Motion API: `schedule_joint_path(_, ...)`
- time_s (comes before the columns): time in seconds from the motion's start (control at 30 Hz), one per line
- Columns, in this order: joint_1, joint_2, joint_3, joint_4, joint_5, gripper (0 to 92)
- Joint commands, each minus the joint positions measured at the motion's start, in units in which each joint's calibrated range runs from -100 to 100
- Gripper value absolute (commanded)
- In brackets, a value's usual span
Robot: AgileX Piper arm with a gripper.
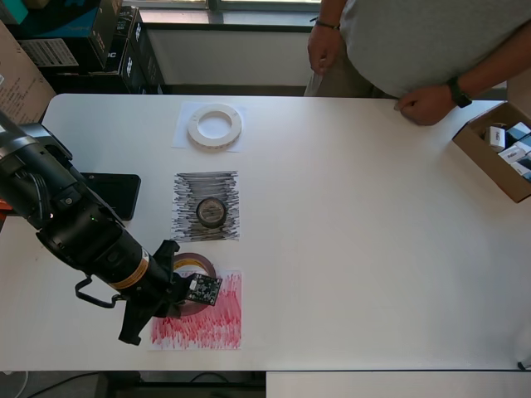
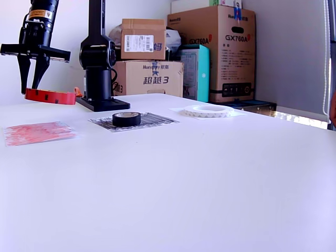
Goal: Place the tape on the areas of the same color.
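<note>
My gripper is shut on the rim of the reddish-brown tape roll. In the exterior view, the gripper holds the roll level in the air, above the table. From overhead, the roll hangs over the top left of the red scribbled patch, which lies bare on the table. The small black roll sits on the black scribbled patch; both show in the exterior view. The whitish roll lies on a white sheet.
The arm's black base plate and column stand behind the patches. A person leans on the table's far edge. An open cardboard box sits at the overhead view's right. Stacked cartons stand behind the table.
</note>
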Motion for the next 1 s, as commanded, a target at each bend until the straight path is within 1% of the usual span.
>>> schedule_joint_path(0.0, 0.22, 0.06, 0.14, -0.57, -0.50, 0.0)
schedule_joint_path(0.47, -0.49, 8.57, -5.58, -0.66, -1.32, 0.0)
schedule_joint_path(0.7, -2.14, 9.88, -5.94, -0.66, -3.45, 0.0)
schedule_joint_path(0.97, -2.38, 10.82, -6.04, -0.66, -3.45, 0.0)
